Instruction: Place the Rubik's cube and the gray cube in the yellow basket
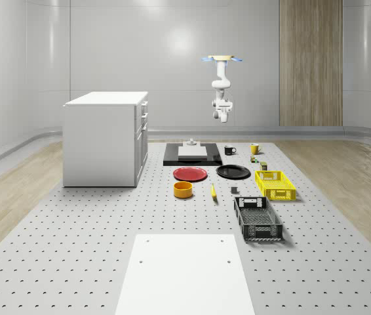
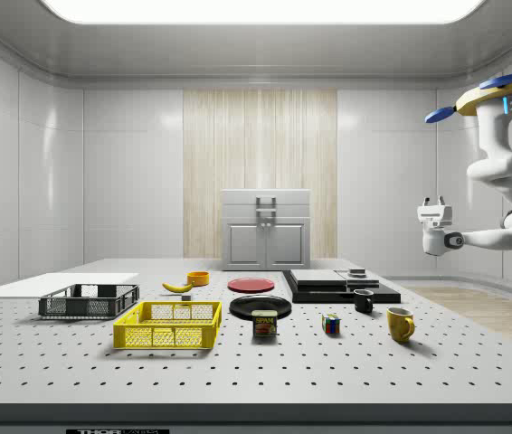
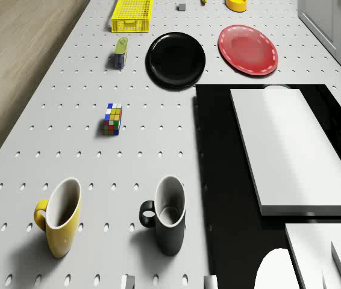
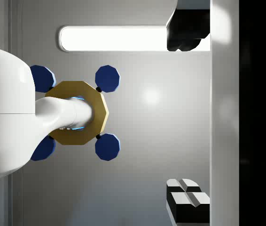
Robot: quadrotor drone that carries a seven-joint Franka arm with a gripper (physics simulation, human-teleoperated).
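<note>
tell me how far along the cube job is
Nothing is done yet: the basket holds no cube. The Rubik's cube sits on the table near the can, and the gray cube lies by the basket. The drone hovers high, its gripper holding nothing. Both cubes remain.

Rubik's cube: multicoloured squares of blue, yellow, red, green and white; yellow basket: yellow lattice; second basket: black lattice. Plates: one red, one black; mugs: one yellow, one black; bowl orange-yellow. Desk: pale grey, dotted with dark holes; drone: gold body, blue rotors, white arm.
</note>
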